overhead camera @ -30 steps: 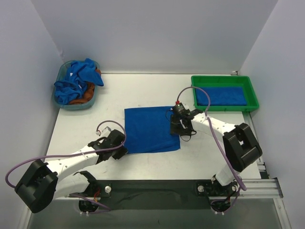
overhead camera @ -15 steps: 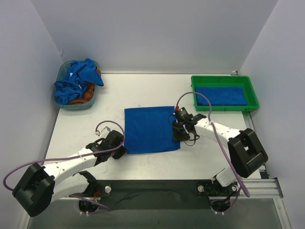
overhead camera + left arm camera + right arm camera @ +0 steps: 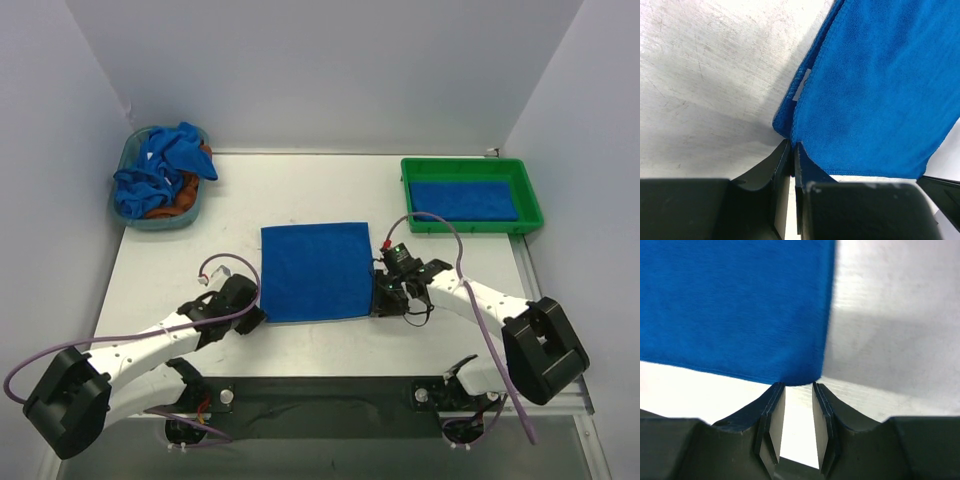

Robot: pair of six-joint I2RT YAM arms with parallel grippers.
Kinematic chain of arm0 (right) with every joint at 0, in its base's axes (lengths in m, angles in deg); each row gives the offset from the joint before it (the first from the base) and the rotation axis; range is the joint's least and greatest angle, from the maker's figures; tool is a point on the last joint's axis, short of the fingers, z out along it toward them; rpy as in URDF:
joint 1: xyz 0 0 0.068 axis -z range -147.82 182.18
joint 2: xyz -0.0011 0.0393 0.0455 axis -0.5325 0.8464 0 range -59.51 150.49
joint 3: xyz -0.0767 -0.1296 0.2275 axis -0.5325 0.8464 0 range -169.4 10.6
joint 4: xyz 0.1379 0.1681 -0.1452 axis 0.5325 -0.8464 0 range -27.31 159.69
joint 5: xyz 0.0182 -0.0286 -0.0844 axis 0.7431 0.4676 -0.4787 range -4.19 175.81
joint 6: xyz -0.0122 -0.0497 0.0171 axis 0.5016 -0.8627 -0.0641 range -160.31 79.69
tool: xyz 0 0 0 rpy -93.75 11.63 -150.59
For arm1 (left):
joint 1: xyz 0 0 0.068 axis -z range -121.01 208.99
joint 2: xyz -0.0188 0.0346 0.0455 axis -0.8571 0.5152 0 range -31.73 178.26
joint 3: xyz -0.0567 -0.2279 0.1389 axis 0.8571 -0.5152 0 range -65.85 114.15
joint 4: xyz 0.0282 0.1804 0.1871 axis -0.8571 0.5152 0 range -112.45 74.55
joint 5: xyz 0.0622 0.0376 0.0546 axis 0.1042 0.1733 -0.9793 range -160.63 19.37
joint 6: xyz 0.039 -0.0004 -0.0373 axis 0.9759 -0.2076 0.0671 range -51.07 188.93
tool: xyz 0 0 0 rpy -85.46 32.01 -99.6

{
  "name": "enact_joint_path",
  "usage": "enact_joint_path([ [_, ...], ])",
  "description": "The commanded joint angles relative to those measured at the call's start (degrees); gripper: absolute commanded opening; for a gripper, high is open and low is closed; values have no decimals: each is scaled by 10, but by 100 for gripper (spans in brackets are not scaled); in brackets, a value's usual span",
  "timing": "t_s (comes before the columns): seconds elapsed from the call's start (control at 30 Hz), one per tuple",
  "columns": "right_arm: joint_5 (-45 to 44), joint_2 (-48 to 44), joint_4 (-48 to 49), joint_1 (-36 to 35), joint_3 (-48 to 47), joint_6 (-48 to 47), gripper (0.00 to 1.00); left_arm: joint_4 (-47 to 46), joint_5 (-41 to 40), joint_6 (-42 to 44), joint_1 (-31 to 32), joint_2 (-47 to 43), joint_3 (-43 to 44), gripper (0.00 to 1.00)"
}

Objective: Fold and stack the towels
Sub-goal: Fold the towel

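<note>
One blue towel (image 3: 316, 270) lies flat and square in the middle of the table. My left gripper (image 3: 258, 317) sits at its near-left corner. In the left wrist view that gripper (image 3: 792, 145) is shut on the towel (image 3: 880, 90) corner, with a white tag (image 3: 804, 82) showing at the folded edge. My right gripper (image 3: 378, 300) is at the near-right corner. In the right wrist view this gripper (image 3: 797, 386) is open by a narrow gap with bare table between the fingers. The towel (image 3: 730, 305) corner lies just at the fingertips.
A teal basket (image 3: 165, 222) at the back left holds crumpled blue towels (image 3: 160, 165) and an orange-brown cloth (image 3: 172, 207). At the back right stands a green tray (image 3: 472, 226) with a folded blue towel (image 3: 462, 200) inside. Walls enclose the table on three sides.
My right gripper has slid along the towel's right edge to the near-right corner, its jaws narrowing. The left gripper has closed at the near-left corner.
</note>
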Motion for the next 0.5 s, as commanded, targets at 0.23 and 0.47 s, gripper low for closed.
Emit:
enact_joint_path([
  [0.23, -7, -143, 76, 51, 117, 160, 48, -11, 1, 3, -1, -16, -6, 17],
  [0.47, -19, -191, 149, 51, 165, 252, 50, -11, 1, 4, -2, -16, -5, 17],
])
